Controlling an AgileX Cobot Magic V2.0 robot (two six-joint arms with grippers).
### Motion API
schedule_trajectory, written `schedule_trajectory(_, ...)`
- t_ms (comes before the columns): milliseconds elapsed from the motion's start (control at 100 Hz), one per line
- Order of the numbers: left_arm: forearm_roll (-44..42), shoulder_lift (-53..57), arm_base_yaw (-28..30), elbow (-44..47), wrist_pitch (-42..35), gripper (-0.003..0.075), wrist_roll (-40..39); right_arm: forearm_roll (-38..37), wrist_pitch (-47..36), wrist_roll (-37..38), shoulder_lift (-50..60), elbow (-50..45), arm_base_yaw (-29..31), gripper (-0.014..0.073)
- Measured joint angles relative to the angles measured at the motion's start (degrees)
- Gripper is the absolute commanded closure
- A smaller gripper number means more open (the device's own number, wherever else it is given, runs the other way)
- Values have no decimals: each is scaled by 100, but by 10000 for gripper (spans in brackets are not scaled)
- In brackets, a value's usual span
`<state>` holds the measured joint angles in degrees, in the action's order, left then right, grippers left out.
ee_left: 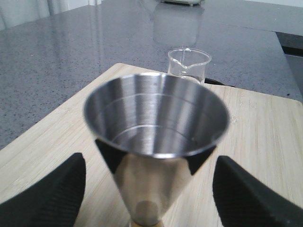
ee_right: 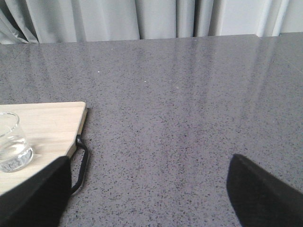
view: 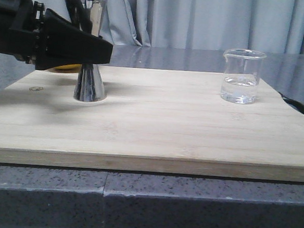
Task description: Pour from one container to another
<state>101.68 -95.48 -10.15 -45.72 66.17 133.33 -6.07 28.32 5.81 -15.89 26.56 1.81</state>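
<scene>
Glass beaker (view: 242, 76), part-filled with clear liquid, stands untouched on the right of the bamboo cutting board (view: 155, 140), well apart from the steel jigger (view: 91, 52) upright on the left. The left gripper (ee_left: 149, 189) straddles the jigger, fingers spread and not touching it; the right gripper (ee_right: 147, 189) hangs open over the grey counter (ee_right: 189, 94) beside the board. Pouring has not begun: closing on the jigger looks next. A yellow object (view: 66, 67) peeks out behind the left arm.

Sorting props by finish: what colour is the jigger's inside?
Shiny silver steel hourglass jigger; left wrist view shows it best.
</scene>
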Motion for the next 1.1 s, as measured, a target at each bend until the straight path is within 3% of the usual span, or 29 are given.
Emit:
schedule_trajectory(140, 0, 0, -9, -8, 0, 405, 0, 0, 0, 0, 0, 0, 0, -14)
schedule_trajectory(350, 0, 0, -9, -8, 0, 498, 0, 0, 0, 0, -4, 0, 0, -14)
schedule_trajectory(1100, -22, 0, -9, -698, 0, 502, -782, 61, 134, -126, -41, 338, 0, -14)
